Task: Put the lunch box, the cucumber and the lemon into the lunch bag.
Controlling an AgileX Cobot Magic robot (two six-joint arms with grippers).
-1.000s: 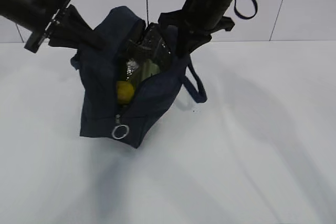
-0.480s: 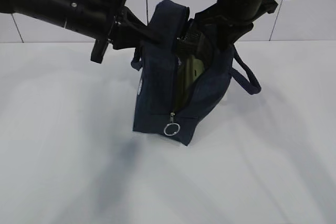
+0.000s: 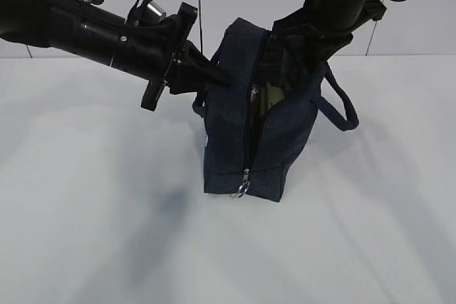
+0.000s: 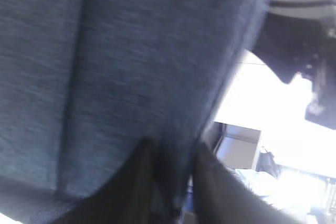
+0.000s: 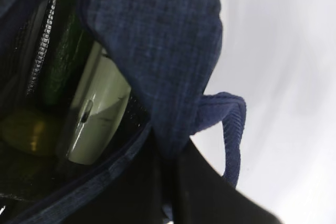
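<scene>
The dark navy lunch bag stands on the white table with its top zipper partly open. My left gripper is shut on the bag's left upper wall; in the left wrist view its fingers pinch navy fabric. My right gripper is shut on the right rim of the bag's opening. In the right wrist view the lunch box's sage-green lid, the dark green cucumber and the lemon lie inside. The exterior view shows only a sliver of the lid.
The zipper's metal ring pull hangs at the bag's lower front. One loop handle droops to the right, and shows in the right wrist view. White table lies all around; a white wall stands behind.
Both arms have moved the bag to the right and stood it more upright. Its opening has narrowed, and the lemon no longer shows in the exterior view.
</scene>
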